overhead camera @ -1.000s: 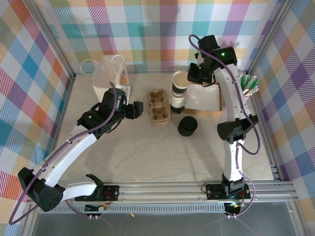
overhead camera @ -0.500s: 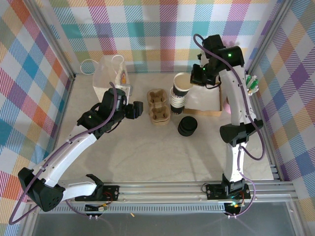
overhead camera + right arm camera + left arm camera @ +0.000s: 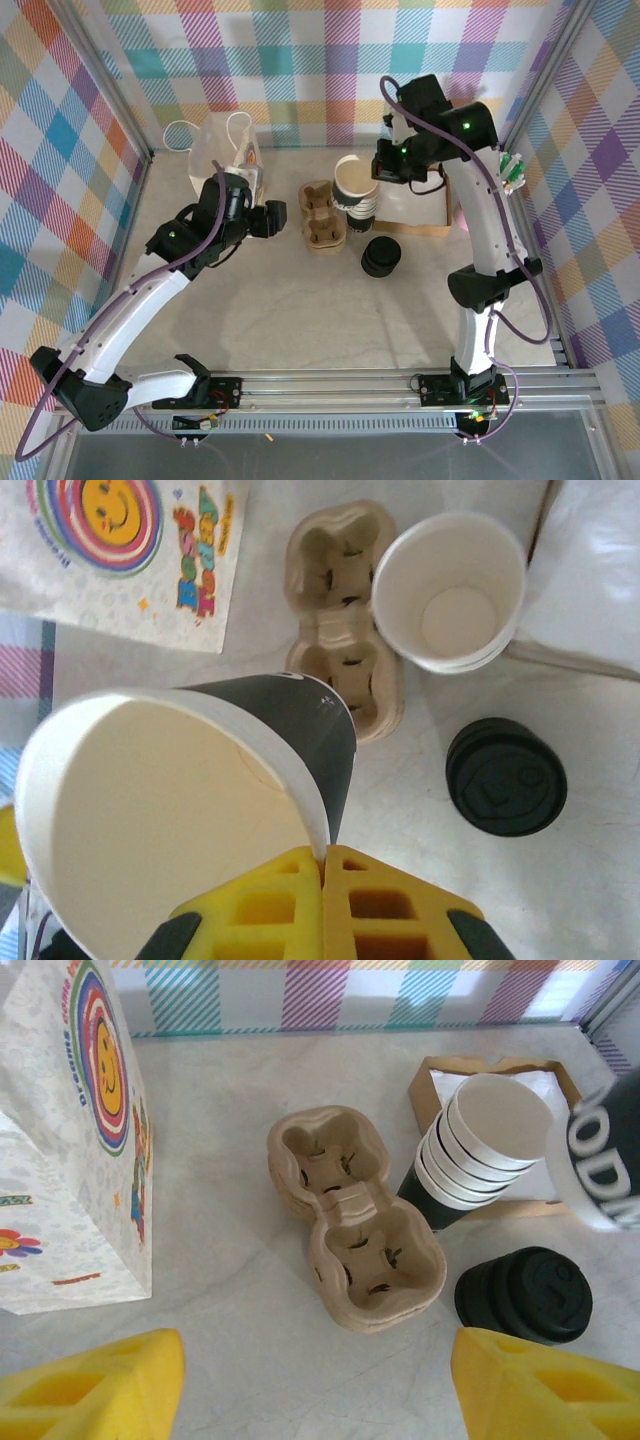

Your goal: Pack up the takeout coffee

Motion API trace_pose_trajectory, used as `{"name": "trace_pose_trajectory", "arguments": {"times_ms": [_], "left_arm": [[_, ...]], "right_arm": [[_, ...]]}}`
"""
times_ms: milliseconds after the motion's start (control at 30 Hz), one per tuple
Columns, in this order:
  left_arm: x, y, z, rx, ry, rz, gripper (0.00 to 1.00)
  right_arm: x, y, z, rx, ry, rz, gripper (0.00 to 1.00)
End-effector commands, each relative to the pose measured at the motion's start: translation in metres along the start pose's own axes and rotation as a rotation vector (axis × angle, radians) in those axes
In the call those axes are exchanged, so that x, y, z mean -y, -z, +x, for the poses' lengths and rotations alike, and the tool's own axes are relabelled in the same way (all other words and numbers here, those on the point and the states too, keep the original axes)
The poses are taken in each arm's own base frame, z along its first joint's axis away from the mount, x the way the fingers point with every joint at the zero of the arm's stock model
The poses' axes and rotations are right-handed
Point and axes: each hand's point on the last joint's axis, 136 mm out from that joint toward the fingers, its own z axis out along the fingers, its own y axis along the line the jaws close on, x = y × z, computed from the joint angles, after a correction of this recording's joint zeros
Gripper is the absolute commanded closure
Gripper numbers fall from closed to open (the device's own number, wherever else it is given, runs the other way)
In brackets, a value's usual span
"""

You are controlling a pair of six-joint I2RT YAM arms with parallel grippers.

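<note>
White "ODM" (cut off at the edge) on the dark cup (image 3: pixel 612 1155); colourful "Best" on the paper bag (image 3: pixel 120 575)

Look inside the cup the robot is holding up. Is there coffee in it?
No coffee. The lidless paper cup is empty; only its pale lining shows. The right gripper pinches the rim, and its yellow fingers cover a little of the wall there.
</note>
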Motion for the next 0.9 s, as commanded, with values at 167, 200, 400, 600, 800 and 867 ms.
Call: {"name": "trace_pose_trajectory", "arguments": {"times_ms": [167, 200, 400, 600, 800, 867], "left_arm": [[-0.012, 0.034, 0.017, -0.058, 0.049, -0.029, 0.30], [-0.012, 0.037, 0.018, -0.057, 0.043, -0.023, 0.30], [-0.018, 0.060, 0.037, -0.086, -0.015, 0.004, 0.29], [-0.025, 0.082, 0.060, -0.097, -0.032, 0.036, 0.28], [-0.026, 0.083, 0.083, -0.112, -0.032, 0.076, 0.27], [-0.024, 0.080, 0.088, -0.124, -0.043, 0.092, 0.27]], "right_arm": [[-0.019, 0.002, 0.083, -0.183, 0.066, 0.053, 1.00], [-0.023, -0.001, 0.087, -0.182, 0.077, 0.050, 1.00], [-0.041, -0.023, 0.120, -0.212, 0.141, 0.053, 1.00], [-0.043, -0.050, 0.157, -0.270, 0.170, 0.074, 1.00], [-0.042, -0.071, 0.177, -0.274, 0.161, 0.077, 1.00], [-0.038, -0.077, 0.183, -0.277, 0.164, 0.080, 1.00]]}}
